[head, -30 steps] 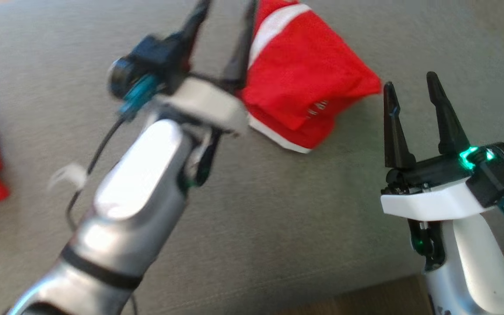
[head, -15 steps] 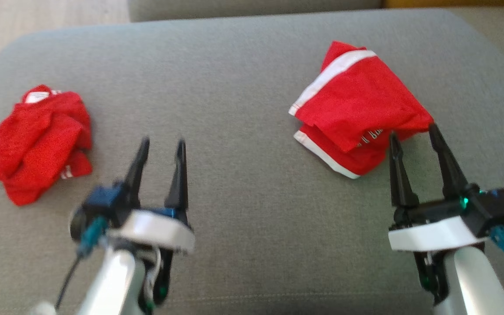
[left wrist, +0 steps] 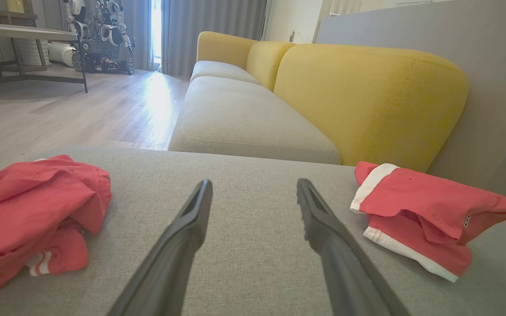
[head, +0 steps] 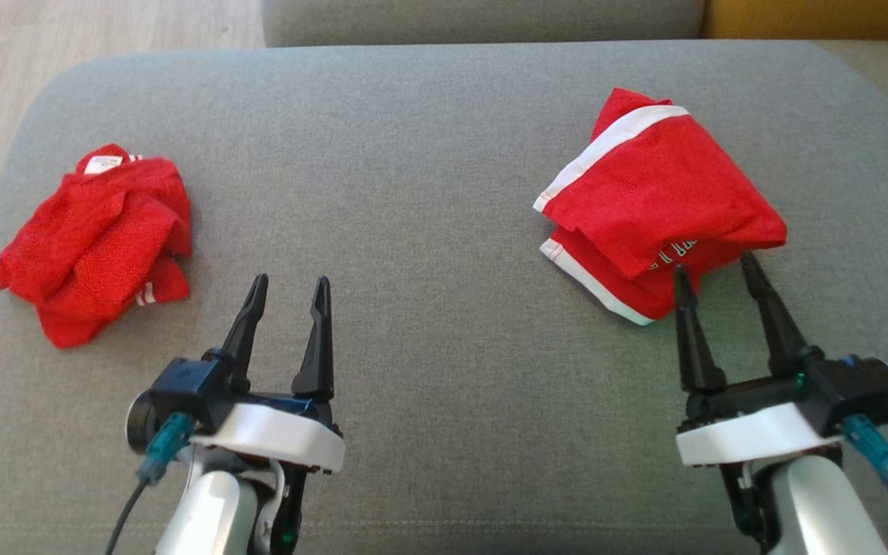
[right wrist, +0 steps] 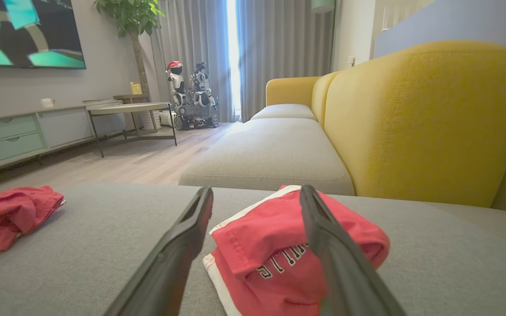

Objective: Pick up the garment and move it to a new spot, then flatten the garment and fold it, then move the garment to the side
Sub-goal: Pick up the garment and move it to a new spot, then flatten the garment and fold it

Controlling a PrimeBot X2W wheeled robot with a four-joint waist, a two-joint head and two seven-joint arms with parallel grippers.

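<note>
- Both my tools are spread wide with nothing in them: left tool [head: 290, 279] hovers over bare sofa cushion [head: 428, 193], and right tool [head: 712, 264] has its tips right at the 6 o'clock edge of the folded garment [head: 660, 193]. I can't tell if they're touching it.
- The folded garment sits around 2 o'clock on the cushion, so I reckon it's folded and parked at the side.
- A crumpled garment [head: 97, 239] is bunched up at 9 o'clock, well away from it.
- My guess for the next move is to move the right tool onto the folded garment and pinch it.
- The folded one's long axis looks roughly 10-to-4. Its white-trimmed edge faces 10 and its pointy corner faces 4.
</note>
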